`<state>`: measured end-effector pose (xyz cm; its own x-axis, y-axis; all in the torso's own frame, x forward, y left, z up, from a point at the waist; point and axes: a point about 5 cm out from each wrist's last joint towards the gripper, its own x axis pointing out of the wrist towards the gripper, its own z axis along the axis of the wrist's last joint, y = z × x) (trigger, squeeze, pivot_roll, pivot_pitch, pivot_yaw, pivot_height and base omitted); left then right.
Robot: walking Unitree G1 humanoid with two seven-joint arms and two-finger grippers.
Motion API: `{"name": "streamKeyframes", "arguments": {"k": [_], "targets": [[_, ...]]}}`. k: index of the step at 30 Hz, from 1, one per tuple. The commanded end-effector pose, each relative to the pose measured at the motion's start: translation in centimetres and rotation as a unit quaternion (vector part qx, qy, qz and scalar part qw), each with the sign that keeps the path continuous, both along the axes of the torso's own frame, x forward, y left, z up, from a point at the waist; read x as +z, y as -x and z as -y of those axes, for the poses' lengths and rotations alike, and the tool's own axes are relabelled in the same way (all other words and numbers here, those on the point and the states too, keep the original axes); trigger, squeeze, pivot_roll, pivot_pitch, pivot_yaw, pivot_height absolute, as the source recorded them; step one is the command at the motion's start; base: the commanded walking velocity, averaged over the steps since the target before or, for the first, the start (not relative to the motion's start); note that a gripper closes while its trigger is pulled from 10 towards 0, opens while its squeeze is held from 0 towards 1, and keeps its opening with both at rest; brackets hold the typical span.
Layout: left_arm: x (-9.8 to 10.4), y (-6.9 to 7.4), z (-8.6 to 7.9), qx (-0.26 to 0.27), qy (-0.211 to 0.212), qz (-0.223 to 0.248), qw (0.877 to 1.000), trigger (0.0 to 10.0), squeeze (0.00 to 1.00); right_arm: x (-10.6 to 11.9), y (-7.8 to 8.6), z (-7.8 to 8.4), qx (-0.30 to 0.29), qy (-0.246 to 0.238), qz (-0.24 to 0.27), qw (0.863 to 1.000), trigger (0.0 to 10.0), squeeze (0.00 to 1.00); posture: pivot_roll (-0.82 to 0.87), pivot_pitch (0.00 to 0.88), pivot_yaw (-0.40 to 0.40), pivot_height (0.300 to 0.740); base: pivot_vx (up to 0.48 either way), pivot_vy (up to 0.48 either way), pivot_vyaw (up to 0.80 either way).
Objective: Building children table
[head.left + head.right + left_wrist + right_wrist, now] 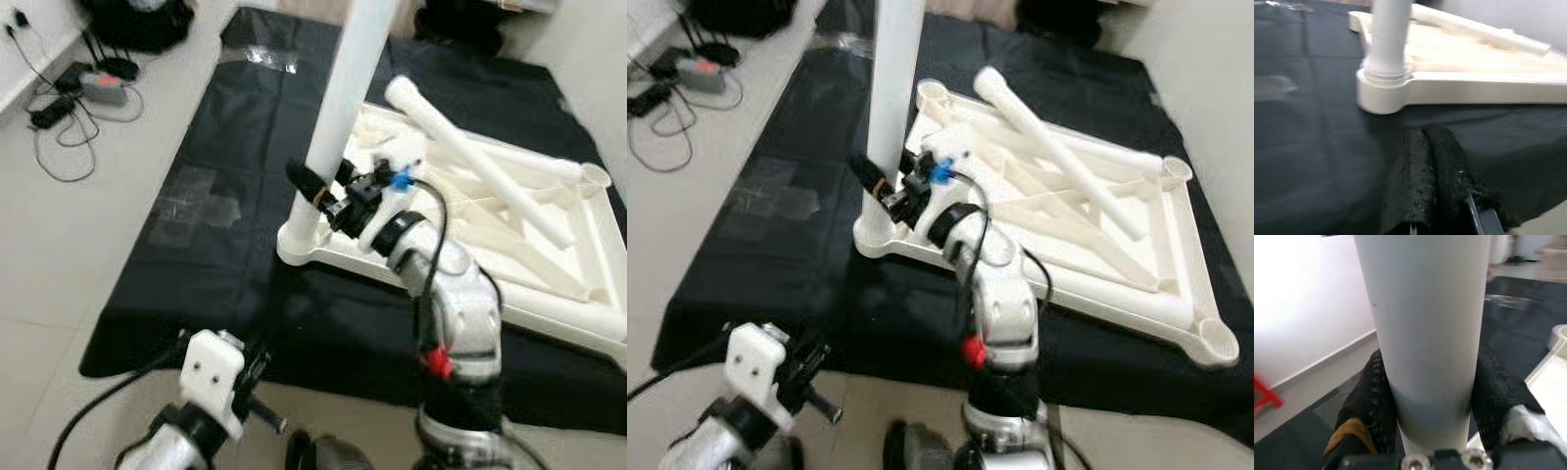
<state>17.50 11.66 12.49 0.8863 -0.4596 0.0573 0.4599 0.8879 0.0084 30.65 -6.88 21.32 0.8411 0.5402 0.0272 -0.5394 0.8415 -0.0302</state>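
- Black sheeting [225,245] covers the pale floor [59,284] through the middle of the frame, and on it, centre to right, lies the white children's table frame [1176,294], turned upside down.
- One white leg tube [343,108] stands upright in the frame's near-left corner socket [299,245], rising out of the top of the picture.
- One loose leg tube lies slantwise across the frame, upper right of centre.
- At the centre, the right tool [328,196] pinches the upright tube just above its socket, one black finger on each side of it; the right wrist view shows both pads pressed against the tube.
- Lower left, the left tool [1432,161] hangs low over the sheet's near edge, its two fingers pressed together with nothing between them, pointing toward the socket.
- Upper left, cables [59,127] and a small grey device [103,86] lie on the floor.
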Motion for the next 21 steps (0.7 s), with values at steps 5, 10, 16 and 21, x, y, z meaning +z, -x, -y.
{"name": "streamKeyframes", "arguments": {"k": [5, 10, 16, 21], "targets": [[-1.5, -2.3, -0.2, 0.001, 0.003, -0.01, 1.0, 10.0, 0.0, -3.9, -3.3, -4.5, 0.026, 0.012, -0.079, 0.996, 0.0, 0.0, -0.01, 0.0, -0.127, 0.74, 0.0, 0.0, 0.0], [-1.6, -2.8, -0.3, 0.007, 0.002, -0.003, 1.0, 10.0, 0.0, -2.3, -3.0, -5.1, 0.028, 0.01, -0.063, 0.998, 10.0, 0.0, -0.01, 0.0, -0.126, 0.74, 0.0, 0.0, 0.0], [-1.4, -2.7, -0.2, 0.005, 0.006, 0.008, 1.0, 10.0, 0.0, -1.1, -2.5, -3.7, 0.087, 0.005, -0.041, 0.995, 10.0, 1.0, -0.01, 0.0, -0.128, 0.74, 0.0, 0.0, 0.0], [-0.3, -0.8, 0.3, -0.005, 0.013, 0.017, 1.0, 10.0, 0.0, 0.9, -4.7, 1.0, 0.245, 0.036, 0.031, 0.968, 10.0, 1.0, 0.03, 0.109, -0.127, 0.74, 0.0, 0.0, 0.0]]}}
